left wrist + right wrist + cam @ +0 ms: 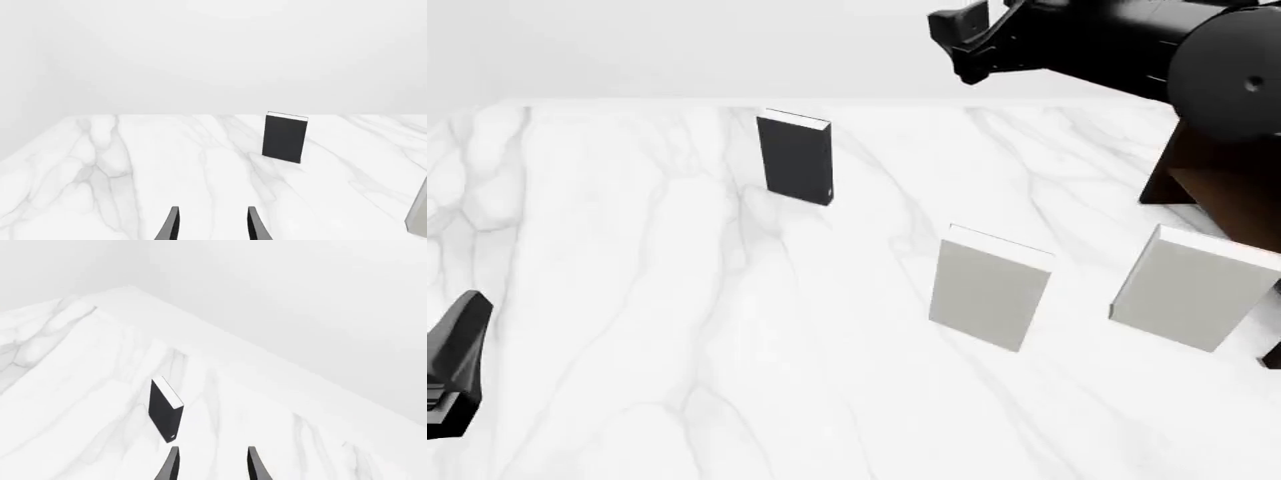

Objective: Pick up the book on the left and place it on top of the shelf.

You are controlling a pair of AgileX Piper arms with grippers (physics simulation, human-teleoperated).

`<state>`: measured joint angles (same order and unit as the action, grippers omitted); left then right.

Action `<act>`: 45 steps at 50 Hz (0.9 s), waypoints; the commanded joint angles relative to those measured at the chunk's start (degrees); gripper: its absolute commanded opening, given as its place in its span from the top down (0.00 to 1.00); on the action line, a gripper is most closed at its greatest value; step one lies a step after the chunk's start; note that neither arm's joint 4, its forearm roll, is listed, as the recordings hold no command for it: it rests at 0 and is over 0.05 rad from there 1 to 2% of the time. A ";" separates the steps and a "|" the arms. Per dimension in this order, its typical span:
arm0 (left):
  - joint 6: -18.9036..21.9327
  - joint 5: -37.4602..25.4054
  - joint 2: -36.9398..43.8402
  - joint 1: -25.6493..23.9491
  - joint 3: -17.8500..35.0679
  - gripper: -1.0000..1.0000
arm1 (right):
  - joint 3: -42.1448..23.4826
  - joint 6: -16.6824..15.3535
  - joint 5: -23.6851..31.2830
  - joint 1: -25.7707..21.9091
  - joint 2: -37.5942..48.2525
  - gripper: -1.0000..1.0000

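Observation:
The book (794, 160), black-covered with a white page edge on top, stands upright on the marble table toward the back, left of centre. It also shows in the left wrist view (285, 137) and the right wrist view (165, 410). The shelf (1214, 190) is a dark brown unit at the right edge, mostly cut off by the edge of the view. My left gripper (212, 226) is open and empty, low at the near left (459, 345), well short of the book. My right gripper (212, 466) is open and empty, raised high (958, 40) above the table, to the right of the book.
Two pale grey books stand upright nearer to me, one in the middle (990, 288) and one to the right (1190, 285); the edge of one shows in the left wrist view (418, 212). The white marble table (627, 300) stretches between my left gripper and the book.

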<state>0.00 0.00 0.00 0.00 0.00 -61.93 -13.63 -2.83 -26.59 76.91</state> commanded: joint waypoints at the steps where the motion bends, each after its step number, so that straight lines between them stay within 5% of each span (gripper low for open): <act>1: 0.00 0.00 0.00 0.00 0.00 0.00 | -2.90 0.51 -1.01 -0.97 4.88 0.00; 45: 0.00 0.00 0.00 0.00 0.00 0.00 | -9.55 3.75 -8.28 -1.81 20.87 0.00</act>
<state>0.00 0.00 0.00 0.00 0.00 -69.60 -10.47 -10.05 -27.98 94.27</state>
